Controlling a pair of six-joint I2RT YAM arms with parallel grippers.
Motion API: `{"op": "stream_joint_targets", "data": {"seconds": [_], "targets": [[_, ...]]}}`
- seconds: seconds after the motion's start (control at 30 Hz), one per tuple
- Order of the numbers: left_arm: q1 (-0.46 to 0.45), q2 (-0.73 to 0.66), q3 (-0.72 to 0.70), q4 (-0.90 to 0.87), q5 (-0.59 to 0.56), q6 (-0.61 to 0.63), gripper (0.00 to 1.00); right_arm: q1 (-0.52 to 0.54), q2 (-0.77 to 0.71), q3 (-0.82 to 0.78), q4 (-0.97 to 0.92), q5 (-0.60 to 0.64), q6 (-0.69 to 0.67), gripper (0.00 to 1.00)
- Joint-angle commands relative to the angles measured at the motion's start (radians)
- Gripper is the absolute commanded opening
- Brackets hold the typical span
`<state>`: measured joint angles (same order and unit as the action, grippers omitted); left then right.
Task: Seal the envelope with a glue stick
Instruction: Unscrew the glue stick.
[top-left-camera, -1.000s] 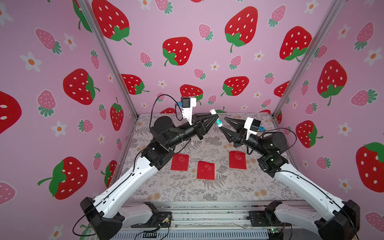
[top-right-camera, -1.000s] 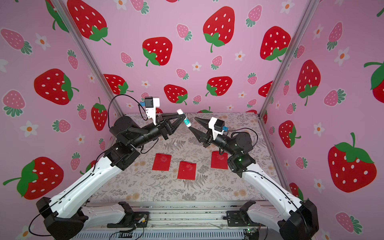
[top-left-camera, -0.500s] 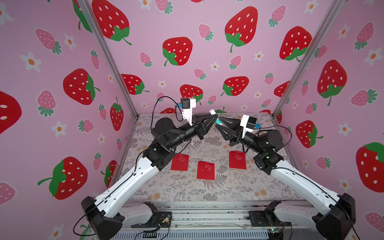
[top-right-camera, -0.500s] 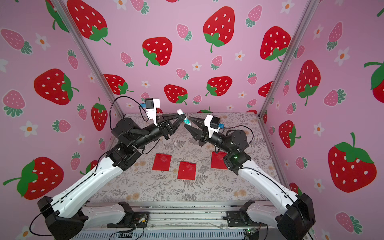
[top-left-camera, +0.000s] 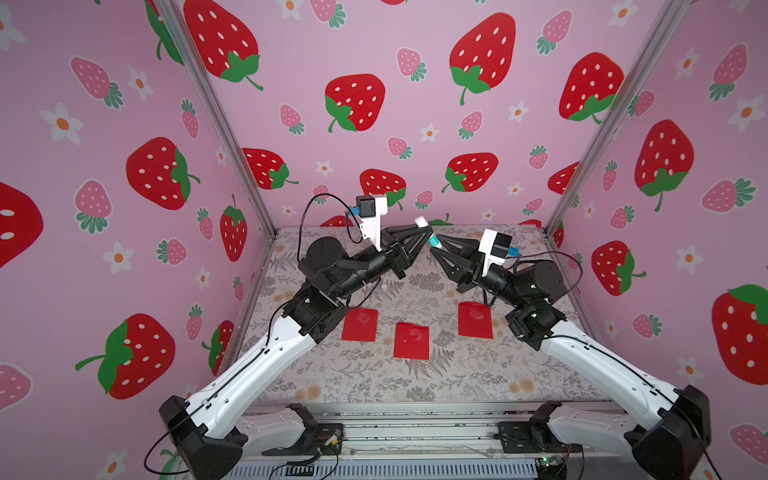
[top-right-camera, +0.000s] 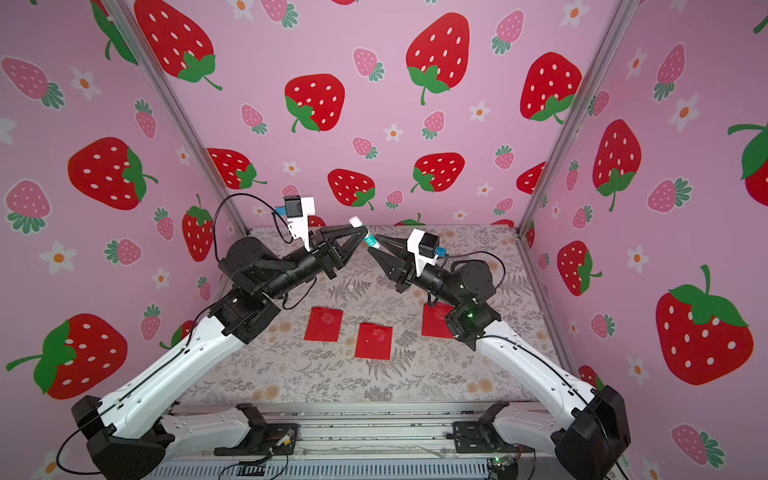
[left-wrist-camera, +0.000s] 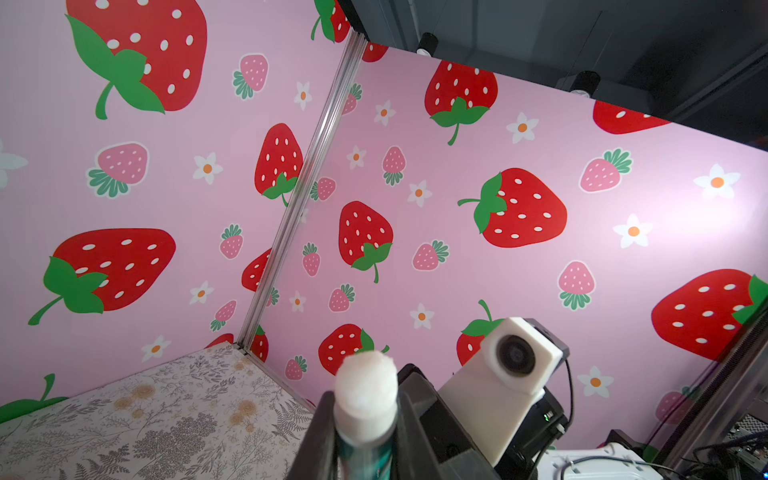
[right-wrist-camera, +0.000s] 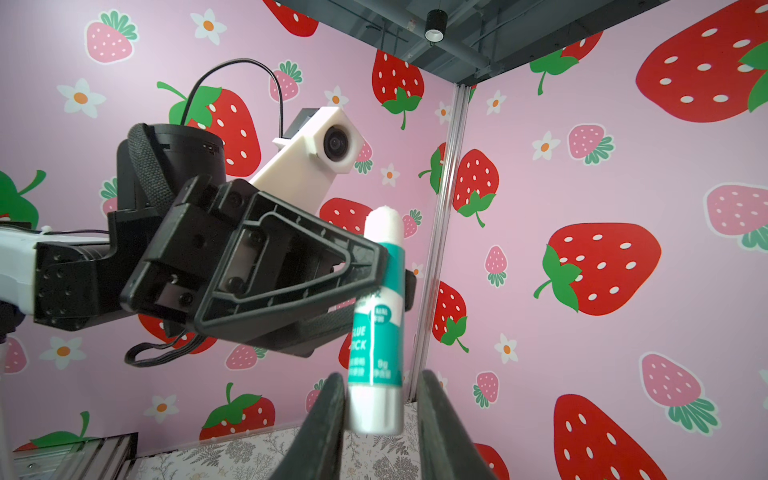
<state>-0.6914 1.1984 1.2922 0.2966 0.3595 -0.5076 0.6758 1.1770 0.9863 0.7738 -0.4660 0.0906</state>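
The glue stick (top-left-camera: 432, 240) (top-right-camera: 369, 240), white with a teal band, is held high above the mat at the back. My left gripper (top-left-camera: 424, 230) (left-wrist-camera: 365, 419) is shut on its upper part. Bare white glue (left-wrist-camera: 365, 386) sticks out past the fingers. My right gripper (top-left-camera: 436, 245) (right-wrist-camera: 379, 399) stands open, its jaws narrow round the stick's white lower end (right-wrist-camera: 374, 411). One finger (right-wrist-camera: 328, 415) touches it and a small gap shows at the other finger. Three red envelopes (top-left-camera: 360, 325) (top-left-camera: 411, 340) (top-left-camera: 476, 320) lie flat on the mat below, in both top views.
A floral mat (top-left-camera: 415, 386) covers the floor between pink strawberry walls with metal corner posts (top-left-camera: 582, 174). A small white round thing (top-left-camera: 384, 286) lies on the mat under the left arm. The right arm's elbow (top-right-camera: 471, 320) hangs over the right envelope's edge.
My right gripper has moved left up to the glue stick's lower end and its jaws have narrowed round it. The left gripper has held the stick still.
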Motion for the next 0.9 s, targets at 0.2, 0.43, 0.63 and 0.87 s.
{"op": "stream_joint_targets", "data": {"seconds": [0.2,0.43,0.63,0.87], "targets": [[-0.002,-0.017,0.01,0.041,0.014,0.015,0.0,0.006,0.006,0.041,0.003,0.018,0.024,0.2],[0.0,-0.02,0.036,0.015,0.115,0.1,0.0,0.006,-0.02,0.057,-0.074,-0.012,0.091,0.0],[0.001,-0.025,0.108,-0.061,0.43,0.231,0.0,0.006,-0.097,0.058,-0.172,-0.219,0.26,0.0],[-0.003,0.055,0.269,-0.229,0.927,0.303,0.0,0.007,-0.119,0.084,-0.202,-0.635,0.465,0.0]]}}
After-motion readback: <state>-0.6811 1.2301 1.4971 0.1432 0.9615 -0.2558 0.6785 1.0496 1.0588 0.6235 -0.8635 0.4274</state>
